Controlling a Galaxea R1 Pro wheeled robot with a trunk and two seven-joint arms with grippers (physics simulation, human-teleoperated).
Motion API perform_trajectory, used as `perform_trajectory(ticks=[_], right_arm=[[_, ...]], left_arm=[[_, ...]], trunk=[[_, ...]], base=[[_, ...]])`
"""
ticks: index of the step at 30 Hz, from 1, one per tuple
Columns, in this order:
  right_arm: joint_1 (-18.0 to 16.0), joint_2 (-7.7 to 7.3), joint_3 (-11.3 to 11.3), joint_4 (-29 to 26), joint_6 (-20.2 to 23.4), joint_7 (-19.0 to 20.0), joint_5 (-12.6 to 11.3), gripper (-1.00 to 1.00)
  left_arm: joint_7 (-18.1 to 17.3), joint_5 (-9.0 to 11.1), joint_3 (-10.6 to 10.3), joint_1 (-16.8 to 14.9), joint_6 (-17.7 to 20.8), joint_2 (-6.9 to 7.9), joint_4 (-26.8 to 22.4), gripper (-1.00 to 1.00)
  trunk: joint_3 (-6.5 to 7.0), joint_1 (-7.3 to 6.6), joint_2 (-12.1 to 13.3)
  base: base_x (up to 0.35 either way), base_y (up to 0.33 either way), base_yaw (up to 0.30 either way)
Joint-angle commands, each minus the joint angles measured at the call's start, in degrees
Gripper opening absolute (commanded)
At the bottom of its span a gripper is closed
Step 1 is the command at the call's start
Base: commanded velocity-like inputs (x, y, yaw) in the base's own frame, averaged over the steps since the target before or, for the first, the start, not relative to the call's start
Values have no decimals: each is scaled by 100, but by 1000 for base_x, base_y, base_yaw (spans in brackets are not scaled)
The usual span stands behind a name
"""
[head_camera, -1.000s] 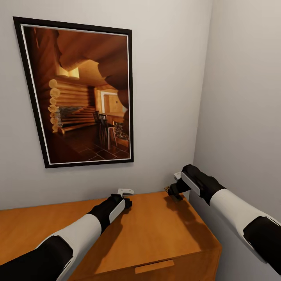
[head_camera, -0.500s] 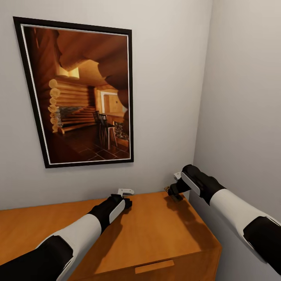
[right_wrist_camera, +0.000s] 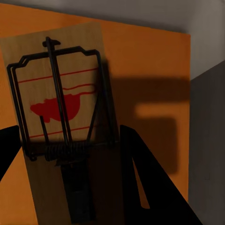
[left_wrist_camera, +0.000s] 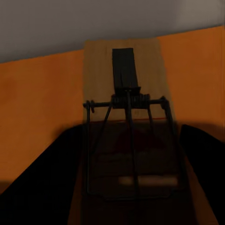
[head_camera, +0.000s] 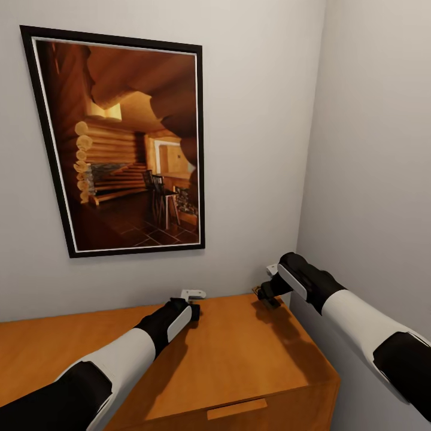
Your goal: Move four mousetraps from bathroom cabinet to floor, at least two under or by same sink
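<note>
Cabinet (head_camera: pixel 239 353): orange-brown wood, flat top, set into the room corner against a pale grey wall; a drawer front with a slot handle shows at its near edge.

Left end effector (head_camera: pixel 196 306): black, on a white-and-black arm, low over the cabinet top near the rear edge. In the left wrist view its two dark fingers (left_wrist_camera: pixel 42 183) stand on either side of a mousetrap (left_wrist_camera: pixel 126 117), a pale wooden board with a dark wire bar and spring, lying flat on the orange top with its far end toward the wall. Fingers set apart about the width of the board; whether they press on it I cannot tell.

Right end effector (head_camera: pixel 263 294): black, at the rear right corner of the cabinet top. In the right wrist view its fingers (right_wrist_camera: pixel 145 183) flank a second mousetrap (right_wrist_camera: pixel 56 108), a board with a red mouse print and dark wire frame, close to the right edge of the top. Contact with the board I cannot tell.

Framed picture (head_camera: pixel 120 143): black frame, log-cabin interior, hung on the wall above the cabinet.
</note>
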Motion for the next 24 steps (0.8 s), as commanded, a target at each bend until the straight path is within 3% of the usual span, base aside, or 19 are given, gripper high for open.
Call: perform_trajectory(ticks=[1,13,18,20,24], right_arm=[[-8,-7,33,-8,13,-3,-17,-100],[-8,-7,33,-9,13,-2,-17,-100],[-8,-7,32,-8,13,-2,-17,-100],[-8,-7,30,-7,13,-2,-17,-100],[-8,-7,26,-9,13,-2,-17,-100]], left_arm=[[47,135,-44,-2,20,4,400,-100],[49,163,-73,-2,52,-2,332,-100],[46,162,-97,-2,187,-3,-120,-100],[65,165,-82,-7,729,-3,-791,-100],[88,164,-71,-4,1398,-3,-1555,-100]], trunk=[[-9,1,-5],[-9,1,-5],[-9,1,-5],[-9,1,-5],[-9,1,-5]], base=[[0,0,0],[0,0,0],[0,0,0],[0,0,0],[0,0,0]])
